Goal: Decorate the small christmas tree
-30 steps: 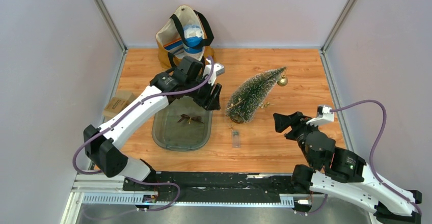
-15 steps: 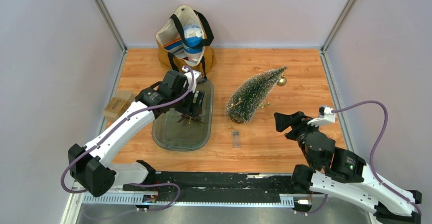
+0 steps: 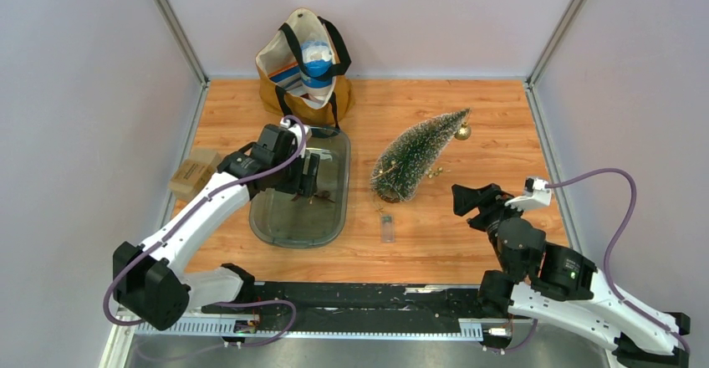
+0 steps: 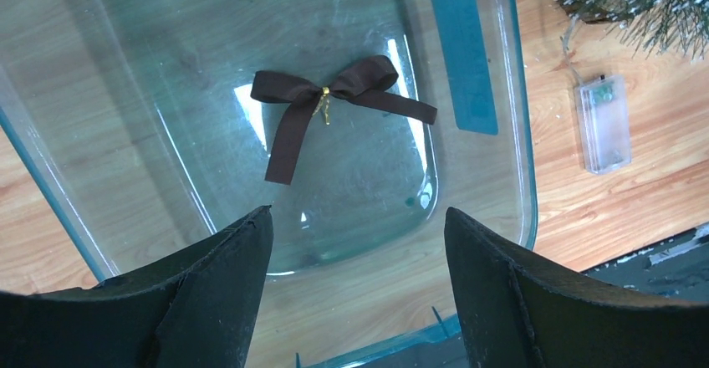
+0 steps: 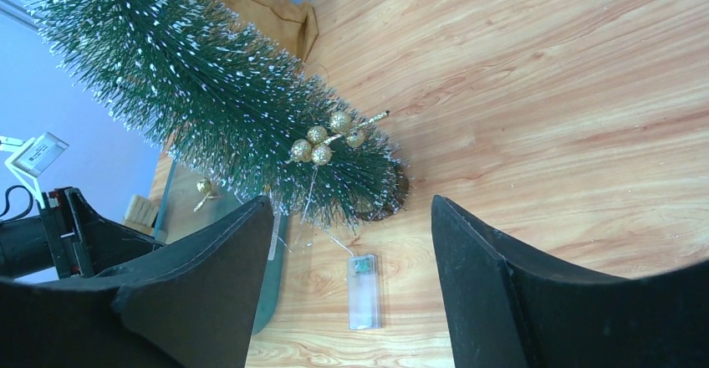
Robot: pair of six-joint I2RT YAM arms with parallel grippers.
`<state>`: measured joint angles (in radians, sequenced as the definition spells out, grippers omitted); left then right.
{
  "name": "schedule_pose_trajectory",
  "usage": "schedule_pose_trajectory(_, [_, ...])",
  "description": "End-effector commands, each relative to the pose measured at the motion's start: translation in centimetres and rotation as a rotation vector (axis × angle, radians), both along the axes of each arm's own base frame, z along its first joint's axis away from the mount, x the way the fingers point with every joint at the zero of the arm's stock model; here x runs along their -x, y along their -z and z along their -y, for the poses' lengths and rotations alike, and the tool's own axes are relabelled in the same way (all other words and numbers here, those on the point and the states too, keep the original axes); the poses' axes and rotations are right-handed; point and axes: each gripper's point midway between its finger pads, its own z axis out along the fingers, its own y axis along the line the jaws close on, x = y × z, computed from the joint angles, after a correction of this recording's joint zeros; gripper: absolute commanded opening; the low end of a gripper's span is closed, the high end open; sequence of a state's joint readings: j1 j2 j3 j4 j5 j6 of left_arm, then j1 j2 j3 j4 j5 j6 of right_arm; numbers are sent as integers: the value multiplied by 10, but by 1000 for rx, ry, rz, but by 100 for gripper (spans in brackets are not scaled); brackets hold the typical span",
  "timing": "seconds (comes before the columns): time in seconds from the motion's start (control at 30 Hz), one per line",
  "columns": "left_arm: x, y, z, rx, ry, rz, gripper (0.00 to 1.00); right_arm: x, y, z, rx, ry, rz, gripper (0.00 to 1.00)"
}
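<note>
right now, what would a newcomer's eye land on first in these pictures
The small christmas tree standing on the wooden table, right of centre, stands out first, its frosted needles carrying a cluster of gold berries near the base. Next comes the dark brown bow lying in the clear tray, with the left gripper open above it.

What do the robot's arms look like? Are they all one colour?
No. The left arm and right arm are white with chunky black joints, and a purple cable loops along each. The left end effector and right end effector each have two wide, black, wedge-shaped fingers.
</note>
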<state>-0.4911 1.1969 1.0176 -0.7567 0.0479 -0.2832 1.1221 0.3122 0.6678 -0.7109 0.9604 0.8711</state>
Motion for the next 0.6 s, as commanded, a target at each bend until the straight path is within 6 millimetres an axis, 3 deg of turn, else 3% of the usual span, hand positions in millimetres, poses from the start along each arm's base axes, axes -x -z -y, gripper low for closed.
schedule_pose_trajectory(0.0, [-9,6,2,27,-25,-10,82,-4,-6,6,-40,56,17,72])
schedule_pose_trajectory(0.57, [-23,56,-1,32,-98,-121,80,-6,-6,12,-25,88,27,73])
